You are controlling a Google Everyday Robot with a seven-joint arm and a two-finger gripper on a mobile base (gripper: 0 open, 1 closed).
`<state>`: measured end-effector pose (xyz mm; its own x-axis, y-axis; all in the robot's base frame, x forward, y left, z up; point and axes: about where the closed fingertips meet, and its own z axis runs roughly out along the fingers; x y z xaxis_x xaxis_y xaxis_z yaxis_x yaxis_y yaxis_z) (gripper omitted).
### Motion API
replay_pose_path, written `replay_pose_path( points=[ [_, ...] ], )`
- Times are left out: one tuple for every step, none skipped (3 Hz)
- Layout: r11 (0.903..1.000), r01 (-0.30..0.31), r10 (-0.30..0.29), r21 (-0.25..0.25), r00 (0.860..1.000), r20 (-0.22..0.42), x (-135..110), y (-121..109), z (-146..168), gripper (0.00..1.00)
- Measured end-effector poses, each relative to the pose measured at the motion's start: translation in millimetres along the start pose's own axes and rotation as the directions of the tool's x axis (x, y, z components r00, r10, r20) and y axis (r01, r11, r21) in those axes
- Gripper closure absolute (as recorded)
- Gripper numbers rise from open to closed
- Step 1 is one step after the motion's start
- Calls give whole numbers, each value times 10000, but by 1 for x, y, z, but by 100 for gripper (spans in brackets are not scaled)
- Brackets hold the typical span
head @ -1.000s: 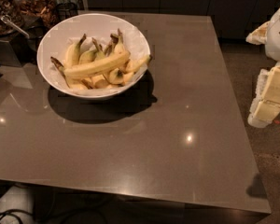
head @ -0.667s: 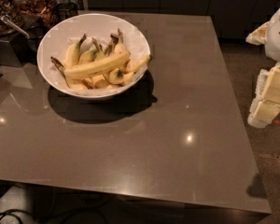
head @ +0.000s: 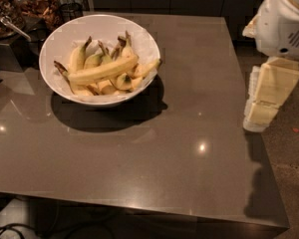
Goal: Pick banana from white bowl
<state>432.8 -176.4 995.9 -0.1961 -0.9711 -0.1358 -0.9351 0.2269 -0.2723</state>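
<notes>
Grey-brown table [head: 139, 158] filled your near view, and just past its right edge hung the cream gripper [head: 267, 96], well apart from the bowl, turned so that you could not make out whether it was parted or closed. Farther back on the left sat the white bowl [head: 65, 38], where the banana [head: 103, 69] lay across shorter bananas [head: 79, 56] that hid its underside. Behind, dark containers [head: 35, 4] were cropped and too murky to identify.
</notes>
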Motion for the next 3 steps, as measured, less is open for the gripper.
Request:
replay_pose_path(
  points=[
    [9977, 678, -673, 56, 9957, -637, -42, 4, -11, 0],
    [9852, 1703, -1690, 175, 9839, -579, -85, 8, -16, 0],
    [9822, 1779, -1762, 596, 9838, -332, -94, 6, -25, 0]
  ],
)
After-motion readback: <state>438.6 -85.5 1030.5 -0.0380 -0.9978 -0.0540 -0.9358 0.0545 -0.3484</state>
